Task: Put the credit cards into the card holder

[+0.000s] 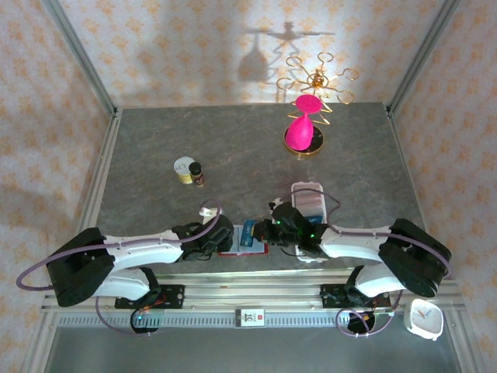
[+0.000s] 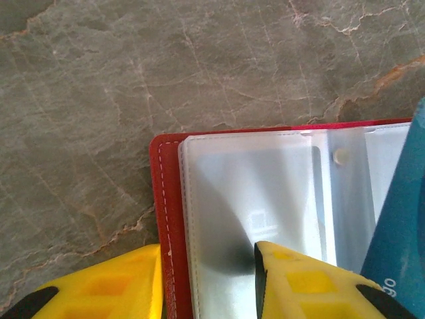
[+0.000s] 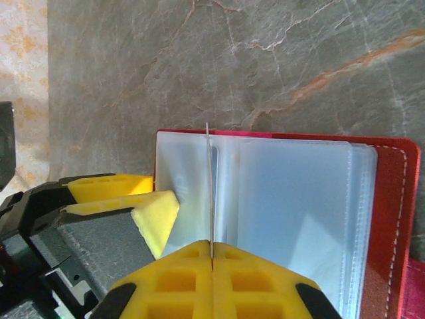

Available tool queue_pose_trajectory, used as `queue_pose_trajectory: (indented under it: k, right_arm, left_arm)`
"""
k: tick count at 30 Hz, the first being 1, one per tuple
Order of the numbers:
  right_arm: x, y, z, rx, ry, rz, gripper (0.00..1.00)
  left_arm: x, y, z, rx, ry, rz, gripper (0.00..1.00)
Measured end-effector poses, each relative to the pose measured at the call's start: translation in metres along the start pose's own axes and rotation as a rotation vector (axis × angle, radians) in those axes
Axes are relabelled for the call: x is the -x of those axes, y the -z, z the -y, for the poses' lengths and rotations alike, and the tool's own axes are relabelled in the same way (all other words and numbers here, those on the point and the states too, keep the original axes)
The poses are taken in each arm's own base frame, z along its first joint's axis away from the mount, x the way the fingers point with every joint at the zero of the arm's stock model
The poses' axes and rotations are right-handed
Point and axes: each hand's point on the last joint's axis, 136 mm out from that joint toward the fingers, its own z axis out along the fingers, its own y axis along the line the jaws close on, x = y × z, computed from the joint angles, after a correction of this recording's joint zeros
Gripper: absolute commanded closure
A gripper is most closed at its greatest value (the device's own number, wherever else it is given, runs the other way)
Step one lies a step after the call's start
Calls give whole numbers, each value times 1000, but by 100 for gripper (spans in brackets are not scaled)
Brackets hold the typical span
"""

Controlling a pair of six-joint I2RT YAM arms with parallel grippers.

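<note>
The card holder (image 1: 242, 250), a red wallet, lies open near the table's front edge with its clear sleeves (image 3: 292, 212) facing up. My right gripper (image 3: 211, 244) is shut on a blue credit card (image 2: 400, 232). It holds the card on edge over the sleeves, so the right wrist view has it as a thin line (image 3: 210, 186). My left gripper (image 2: 209, 260) is open and straddles the wallet's left edge (image 2: 166, 219). One of its fingers (image 2: 305, 282) rests on a sleeve and the other (image 2: 106, 286) is beside the red cover. More cards stand in a white tray (image 1: 308, 200).
A pink ornament on a gold wire stand (image 1: 304, 128) is at the back right. A small jar (image 1: 184, 169) and a dark bottle (image 1: 198, 174) stand left of centre. A white clock (image 1: 425, 318) sits off the table at the front right.
</note>
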Motion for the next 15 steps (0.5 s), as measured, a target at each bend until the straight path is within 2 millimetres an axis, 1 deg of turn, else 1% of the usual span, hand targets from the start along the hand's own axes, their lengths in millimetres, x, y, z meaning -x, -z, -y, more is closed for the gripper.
queue_pose_trajectory:
  k: [4,9,15]
  right_arm:
    - [-1,-4,3,-8,-13,-8,100]
    - [-2,-8,2,-1,-23,-14,100]
    - [-1,-8,0,7,-37,-9,100]
  left_arm:
    - [0,0,0,-4,3,3,66]
    - [0,0,0,-9,6,7,67]
    - [0,0,-1,-16,13,12,69]
